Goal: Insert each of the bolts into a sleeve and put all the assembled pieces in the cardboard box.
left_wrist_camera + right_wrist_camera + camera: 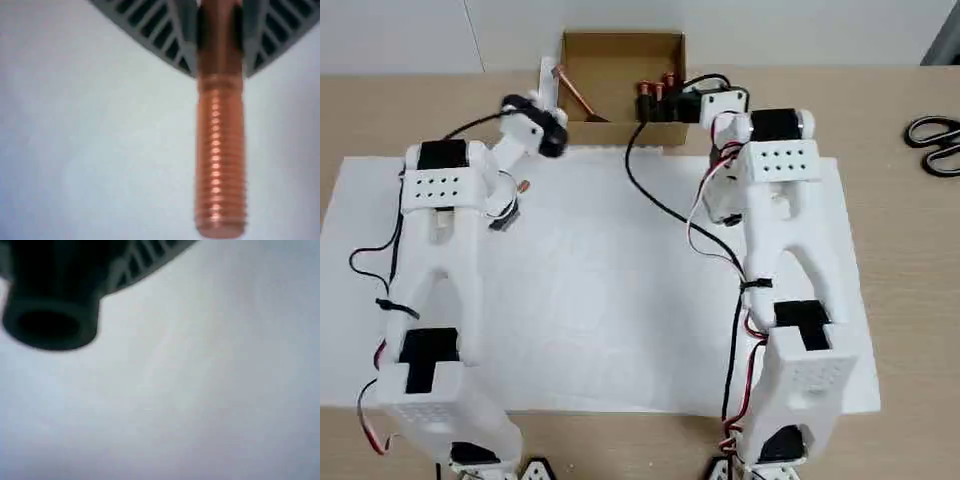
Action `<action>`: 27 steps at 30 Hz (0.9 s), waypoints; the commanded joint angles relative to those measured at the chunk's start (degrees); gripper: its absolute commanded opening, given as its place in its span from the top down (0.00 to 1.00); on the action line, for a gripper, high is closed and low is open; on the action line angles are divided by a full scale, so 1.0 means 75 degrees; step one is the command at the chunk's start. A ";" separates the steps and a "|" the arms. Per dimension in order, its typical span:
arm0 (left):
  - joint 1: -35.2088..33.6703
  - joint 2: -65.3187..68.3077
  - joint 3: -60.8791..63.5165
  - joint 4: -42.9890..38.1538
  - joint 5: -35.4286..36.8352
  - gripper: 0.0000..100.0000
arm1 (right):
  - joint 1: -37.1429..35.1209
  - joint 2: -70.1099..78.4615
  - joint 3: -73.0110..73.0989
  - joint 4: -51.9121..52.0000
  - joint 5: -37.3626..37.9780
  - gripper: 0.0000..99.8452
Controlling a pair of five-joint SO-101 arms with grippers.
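A copper bolt [220, 150] is clamped between the left fingers [150, 20] and is held tilted over the white sheet near the left front corner of the cardboard box [620, 70]. A black sleeve [50, 322] is gripped by the right fingers [145, 260] over the white sheet, in front and to the right of the box, near the assembled pieces [656, 97] stood inside. A white sheet [610, 280] is spread on the bench [890, 220].

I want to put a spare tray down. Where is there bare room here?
Free: the white board between the left arm and right arm; the tabletop beside the scissors. Crowded: at the cardboard box, and under the left gripper and right gripper.
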 commanded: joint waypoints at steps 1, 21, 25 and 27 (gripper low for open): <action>0.0035 0.0059 -0.0193 0.0211 -0.1700 0.99 | 0.0440 -0.0568 -0.0070 0.0029 0.0082 1.00; 0.1383 0.1653 -0.0240 -0.0832 -0.5099 0.96 | 0.0768 -0.1940 -0.0035 0.0076 0.0094 1.00; 0.1313 0.1629 -0.0240 -0.0844 -0.4560 0.88 | 0.0768 -0.1940 -0.0035 0.0076 0.0082 1.00; 0.1219 0.1594 -0.0240 -0.0844 -0.4232 0.84 | 0.0768 -0.1940 -0.0035 0.0076 0.0082 1.00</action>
